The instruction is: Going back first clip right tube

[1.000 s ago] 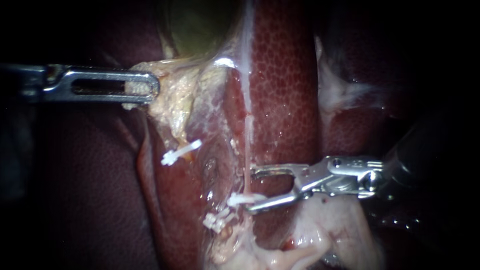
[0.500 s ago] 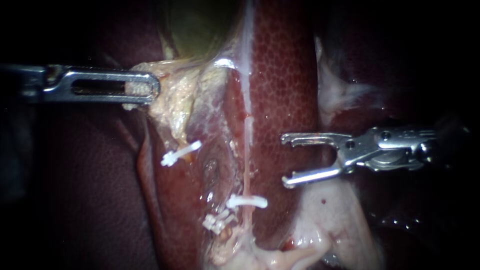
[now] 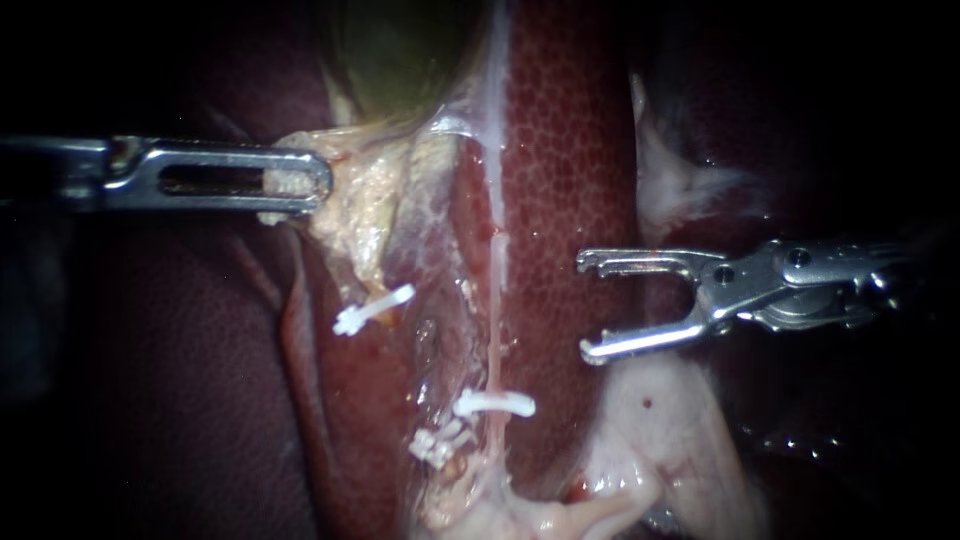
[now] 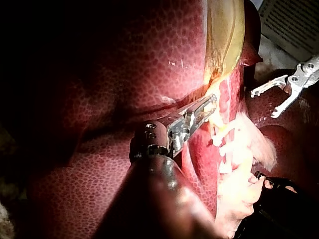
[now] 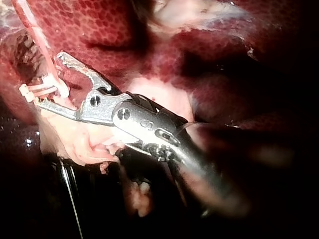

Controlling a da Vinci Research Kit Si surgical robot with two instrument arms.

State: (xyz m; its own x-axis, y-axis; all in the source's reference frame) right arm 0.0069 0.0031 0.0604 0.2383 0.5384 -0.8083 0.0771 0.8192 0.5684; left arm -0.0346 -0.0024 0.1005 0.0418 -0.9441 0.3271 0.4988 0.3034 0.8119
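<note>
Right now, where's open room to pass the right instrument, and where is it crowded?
Free: bare liver between the right tube and the right instrument. Crowded: low on that tube, where one clip crosses it and more clips sit beside; the left instrument holds tissue higher up.

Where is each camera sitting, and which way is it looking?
Endoscope view: close above the tissue, facing the liver and a clipped tube; left instrument, holding pale tissue, enters from left, right instrument from right.
Left wrist view: rides the left arm, looking along its own shaft toward the gallbladder.
Right wrist view: rides the right arm, looking along its shaft toward a clip.
Shared: endoscope and left wrist views show both instruments.
</note>
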